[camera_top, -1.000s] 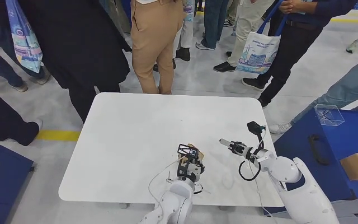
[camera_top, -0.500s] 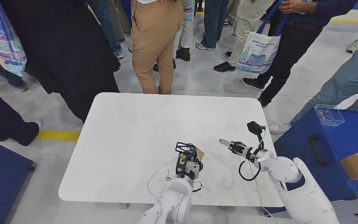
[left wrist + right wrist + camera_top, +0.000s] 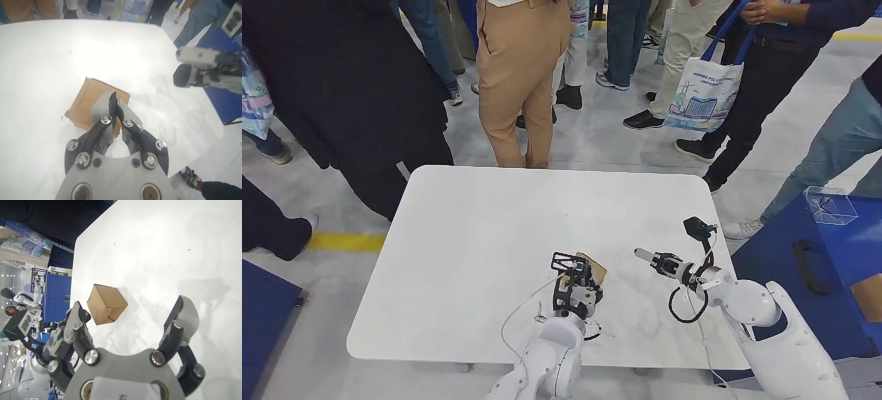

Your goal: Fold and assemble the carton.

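From above, the small brown cardboard carton (image 3: 591, 269) sits on the white surface (image 3: 482, 230), toward the edge nearest the robot. It is between the two arms: the left gripper (image 3: 567, 266) is just beside it, and the right gripper (image 3: 642, 253) is a little apart on its other side, pointing toward it. In the left wrist view, the left gripper (image 3: 115, 97) has its two fingers pressed pad to pad with nothing between them. Their tips are over the top face of the carton (image 3: 88, 98), whose flat brown panel lies under them on the surface (image 3: 47, 56). Whether the tips touch the cardboard cannot be told. In the right wrist view, the right gripper (image 3: 129, 300) is spread wide and holds nothing. The carton (image 3: 105, 302) stands ahead of it as a closed box resting on the surface (image 3: 160, 247). The end face turned toward this gripper shows folded flaps meeting at a seam, and nothing grips the carton's sides.
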`<state>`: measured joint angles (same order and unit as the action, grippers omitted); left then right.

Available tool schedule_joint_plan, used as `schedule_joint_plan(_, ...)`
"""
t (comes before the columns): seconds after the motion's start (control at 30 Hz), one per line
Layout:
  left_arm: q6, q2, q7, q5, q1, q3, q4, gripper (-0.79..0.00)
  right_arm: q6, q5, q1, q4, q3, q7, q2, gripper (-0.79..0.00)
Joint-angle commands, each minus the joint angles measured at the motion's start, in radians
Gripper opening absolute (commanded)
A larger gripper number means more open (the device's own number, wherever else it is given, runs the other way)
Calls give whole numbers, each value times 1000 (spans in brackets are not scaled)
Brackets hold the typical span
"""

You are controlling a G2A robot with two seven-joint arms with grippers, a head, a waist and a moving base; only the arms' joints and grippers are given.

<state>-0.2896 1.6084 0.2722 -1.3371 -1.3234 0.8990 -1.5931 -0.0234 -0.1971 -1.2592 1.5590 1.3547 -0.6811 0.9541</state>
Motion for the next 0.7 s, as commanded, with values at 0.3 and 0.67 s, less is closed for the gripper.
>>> schedule_joint_plan(0.3,192,-52,-368,182,-286,245,-295,-745,0,0,0,0,0,0,0,0)
schedule_joint_plan(0.67,214,-57,-366,205,-305,281,-306,-385,0,0,0,0,0,0,0,0)
